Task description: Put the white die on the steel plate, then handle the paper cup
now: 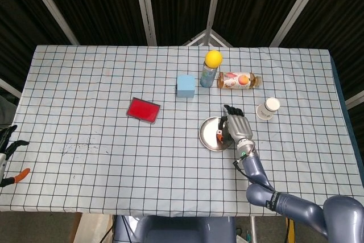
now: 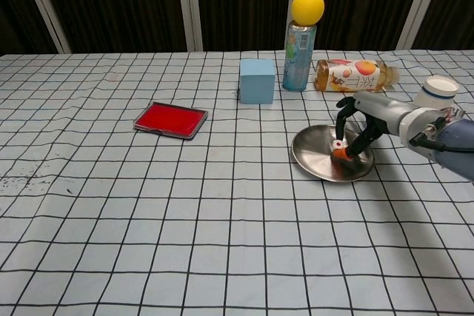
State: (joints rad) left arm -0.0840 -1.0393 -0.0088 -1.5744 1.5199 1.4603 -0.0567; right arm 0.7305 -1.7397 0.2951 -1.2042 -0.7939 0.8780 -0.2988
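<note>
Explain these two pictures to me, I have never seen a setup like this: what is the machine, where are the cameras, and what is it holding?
This is a two-armed robot at a table, steered by a person. One picture looks down from its head, the other looks forward from its chest.

The right robot hand is lowered over the steel plate and pinches a small white die next to its orange fingertips; whether the die touches the plate cannot be told. The left robot hand shows only in the head view, at the table's left edge, holding nothing.

On the checked tablecloth there are also a red tray, a light blue cube, an upright can with a yellow ball on top, a bottle lying on its side, and the paper cup, standing untouched behind the right arm.
</note>
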